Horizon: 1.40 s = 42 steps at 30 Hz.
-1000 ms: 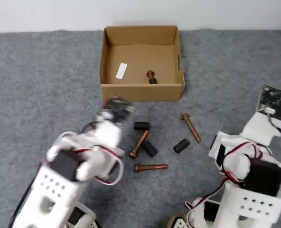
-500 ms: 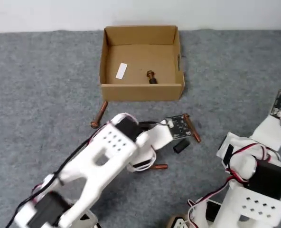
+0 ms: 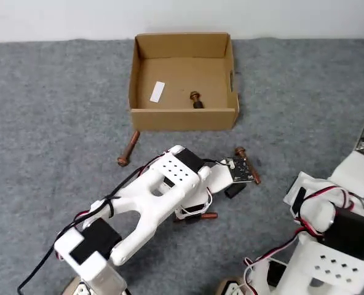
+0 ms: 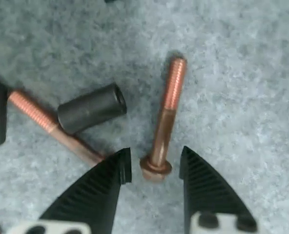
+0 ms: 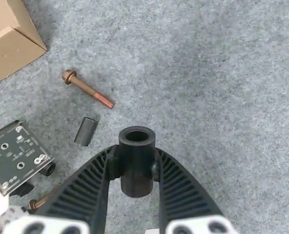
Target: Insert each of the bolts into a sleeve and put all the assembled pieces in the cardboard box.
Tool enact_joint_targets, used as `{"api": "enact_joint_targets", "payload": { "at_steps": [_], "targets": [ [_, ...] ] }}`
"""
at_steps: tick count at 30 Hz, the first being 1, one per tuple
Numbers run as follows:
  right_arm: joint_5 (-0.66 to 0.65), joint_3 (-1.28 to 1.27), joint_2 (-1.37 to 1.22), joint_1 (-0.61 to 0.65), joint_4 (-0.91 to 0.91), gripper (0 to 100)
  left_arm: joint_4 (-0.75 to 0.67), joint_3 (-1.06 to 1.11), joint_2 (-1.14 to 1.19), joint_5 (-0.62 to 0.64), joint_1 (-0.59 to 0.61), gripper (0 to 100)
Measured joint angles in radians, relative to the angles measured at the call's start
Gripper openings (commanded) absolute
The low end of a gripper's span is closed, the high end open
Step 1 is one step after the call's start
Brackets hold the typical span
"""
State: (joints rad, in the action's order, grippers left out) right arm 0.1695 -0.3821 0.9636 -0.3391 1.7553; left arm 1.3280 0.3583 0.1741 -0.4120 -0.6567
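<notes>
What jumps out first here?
The right gripper is shut on a black sleeve, to the right of the loose parts. The left gripper hangs open astride a copper bolt at its head, beside a loose sleeve. One piece lies in the box at the far side.

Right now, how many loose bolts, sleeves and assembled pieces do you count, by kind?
Loose bolts: 4
Sleeves: 4
Assembled pieces: 1, in the cardboard box
Total: 9
</notes>
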Motion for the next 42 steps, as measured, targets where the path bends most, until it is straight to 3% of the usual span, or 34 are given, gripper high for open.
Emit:
{"api": "enact_joint_targets", "payload": {
  "at_steps": [8,16,34,42],
  "targets": [
    [0.000,0.000,0.000,0.000,0.000,0.9,-0.028,-0.009,0.133,0.000,-0.008,3],
    [0.000,0.000,0.000,0.000,0.000,0.9,0.035,-0.068,0.149,0.049,-0.011,0],
    [0.000,0.000,0.000,0.000,0.000,1.0,0.342,-0.161,-0.160,0.557,0.009,0],
    [0.000,0.000,0.000,0.000,0.000,1.0,0.350,-0.215,-0.330,1.014,0.204,0]
  ]
}}
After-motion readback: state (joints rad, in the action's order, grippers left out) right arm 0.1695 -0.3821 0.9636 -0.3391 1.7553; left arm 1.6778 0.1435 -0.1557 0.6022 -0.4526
